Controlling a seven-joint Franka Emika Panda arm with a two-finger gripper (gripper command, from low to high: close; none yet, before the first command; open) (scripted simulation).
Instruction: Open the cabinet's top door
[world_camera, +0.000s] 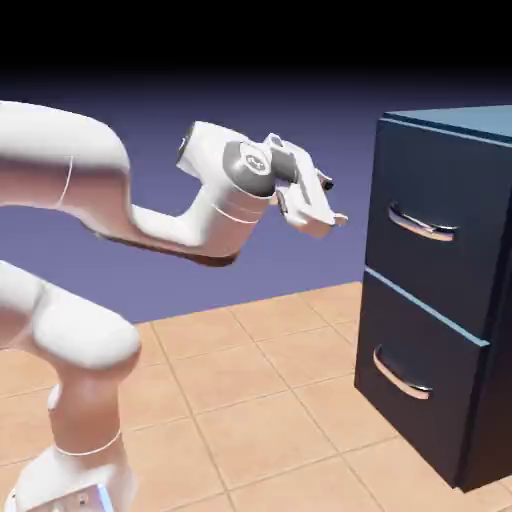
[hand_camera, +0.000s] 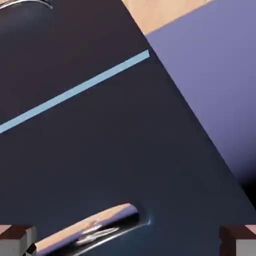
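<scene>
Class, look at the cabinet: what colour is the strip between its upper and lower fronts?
Light blue; the strip shows best in the hand view.

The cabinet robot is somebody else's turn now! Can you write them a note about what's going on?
Claw: open, holding nothing, in front of the cabinet and short of it.
Top door: closed, above the lower door. Its curved silver handle is on its front.
Done: the claw is open and near the top door.
Left: reach the top handle, grip it, pull the door open.
</scene>
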